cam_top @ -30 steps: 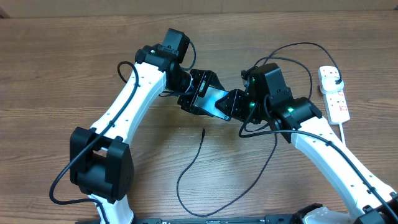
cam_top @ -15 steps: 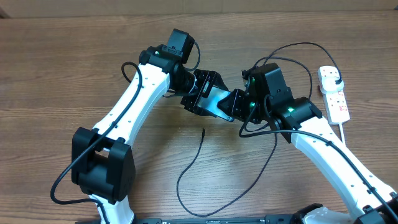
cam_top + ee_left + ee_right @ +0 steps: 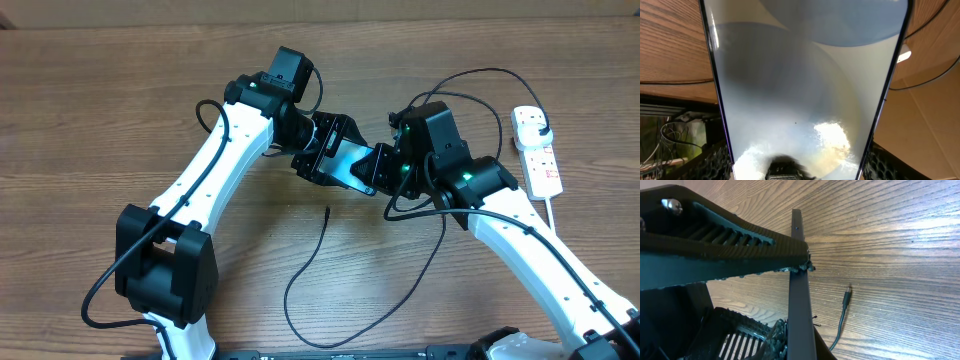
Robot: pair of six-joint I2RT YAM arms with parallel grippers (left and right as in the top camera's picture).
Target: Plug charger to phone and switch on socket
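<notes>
The phone (image 3: 349,163), screen lit pale blue, is held above the table between both grippers. My left gripper (image 3: 324,151) is shut on its left end. My right gripper (image 3: 384,168) is shut on its right end. In the left wrist view the phone's screen (image 3: 800,85) fills the frame between my fingers (image 3: 797,167). In the right wrist view the phone shows edge-on (image 3: 800,295), clamped in my fingers (image 3: 790,342). The charger's connector tip (image 3: 328,210) lies loose on the table below the phone and also shows in the right wrist view (image 3: 847,294). Its black cable (image 3: 300,270) loops to the plug head (image 3: 540,124) in the socket (image 3: 540,165).
The socket's white lead (image 3: 562,222) runs down the right side past my right arm. The black cable (image 3: 470,72) arcs over my right arm. The table's wood surface (image 3: 90,120) spreads to the left.
My left arm shifted slightly right with the phone's end in the first half second. Since then nothing has moved.
</notes>
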